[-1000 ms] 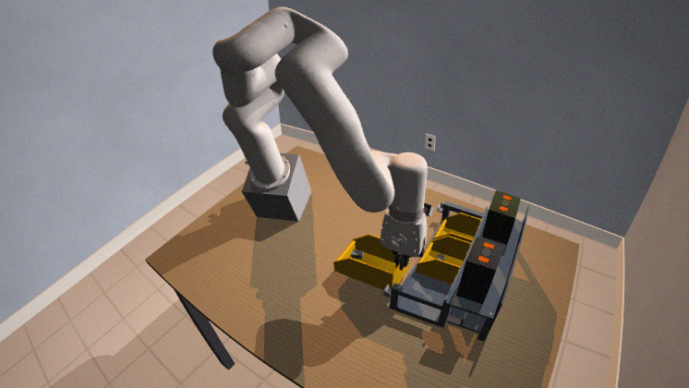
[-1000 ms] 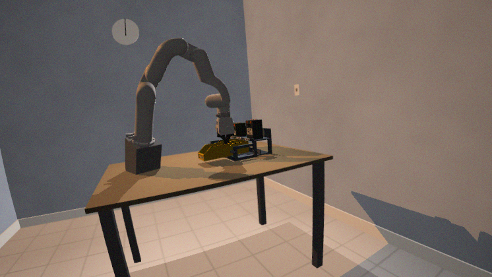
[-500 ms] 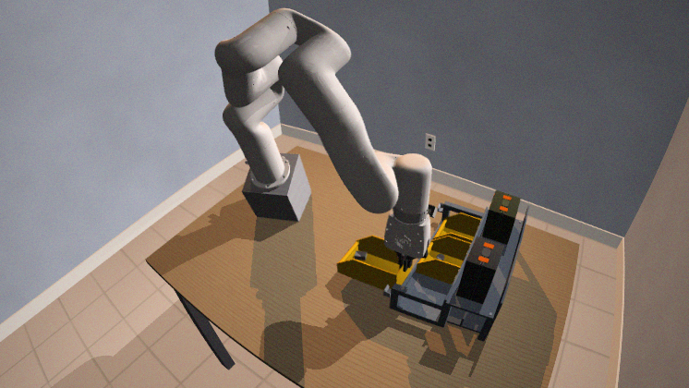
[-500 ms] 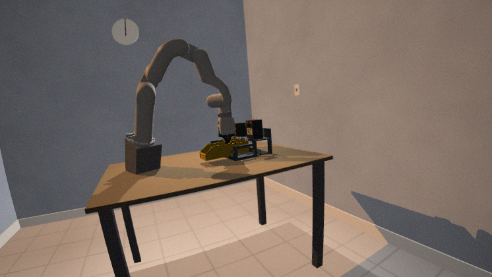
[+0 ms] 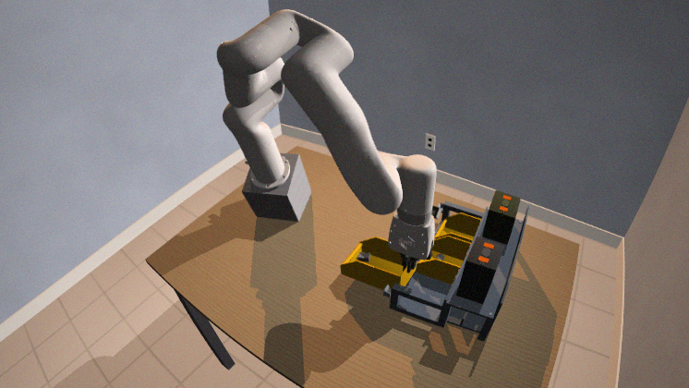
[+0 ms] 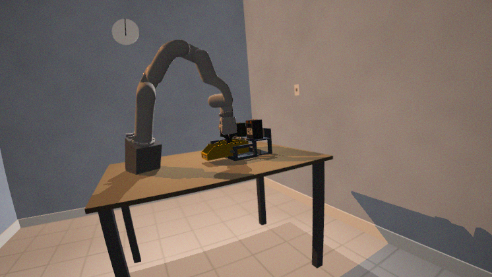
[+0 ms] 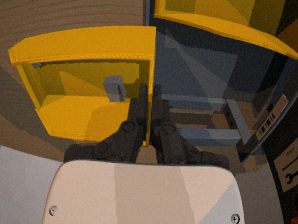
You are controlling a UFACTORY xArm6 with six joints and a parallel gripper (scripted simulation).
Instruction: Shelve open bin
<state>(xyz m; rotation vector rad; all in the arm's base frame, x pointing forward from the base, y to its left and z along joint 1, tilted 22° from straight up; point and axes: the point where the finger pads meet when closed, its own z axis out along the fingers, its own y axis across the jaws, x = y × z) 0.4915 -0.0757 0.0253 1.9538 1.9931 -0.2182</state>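
Bin [image 5: 369, 276] [image 6: 214, 153] [image 7: 82, 46] seems to hang just before the shelf [image 5: 442, 314] [image 6: 270, 146] [image 7: 239, 120], its rear wall pinched by the pincer [image 5: 408, 264] [image 6: 227, 140] [image 7: 149, 97]; its long axis runs from that grip away from the shelf, open front out, so the coming move should carry it rear first over the lip, level, into the free place [image 5: 427, 284] [image 7: 195, 62]

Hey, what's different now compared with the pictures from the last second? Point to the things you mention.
The yellow bin [image 5: 370, 277] [image 6: 216, 151] [image 7: 82, 47] and the gripper [image 5: 408, 269] [image 6: 228, 140] [image 7: 149, 97] have moved slightly toward the shelf [image 5: 442, 315] [image 6: 254, 148] [image 7: 197, 102]. Nothing was newly grasped or let go: the gripper stays shut on the bin's rear wall. The shelved yellow bins [image 5: 439, 271] [image 6: 245, 150] [image 7: 220, 27] and black boxes [image 5: 475, 284] [image 6: 254, 130] look unmoved.
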